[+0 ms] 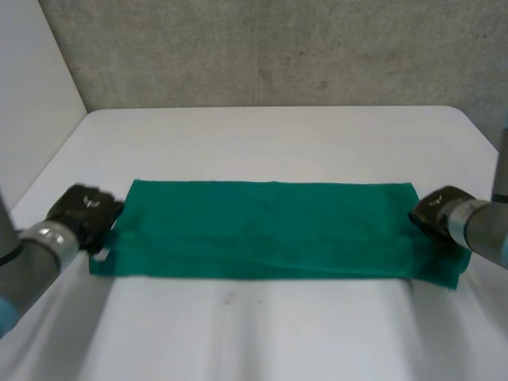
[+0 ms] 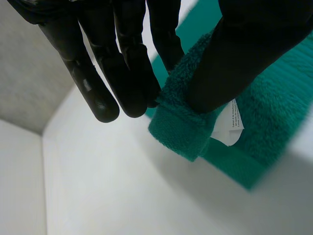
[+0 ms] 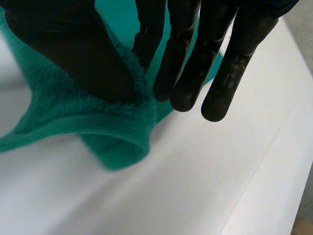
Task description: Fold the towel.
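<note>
A green towel (image 1: 270, 230) lies flat across the middle of the white table as a long strip. My left hand (image 1: 83, 213) is at its left end. In the left wrist view the thumb (image 2: 239, 58) pinches the towel's corner (image 2: 183, 122) against the fingers (image 2: 132, 73), lifting it a little; a white label (image 2: 229, 128) hangs beneath. My right hand (image 1: 438, 213) is at the towel's right end. There the thumb (image 3: 78, 54) presses a raised fold of towel (image 3: 105, 125) against the fingers (image 3: 178, 63).
The white table (image 1: 270, 135) has bare room behind and in front of the towel. A grey wall (image 1: 270, 48) stands behind the table, and a white panel (image 1: 32, 95) rises at the left.
</note>
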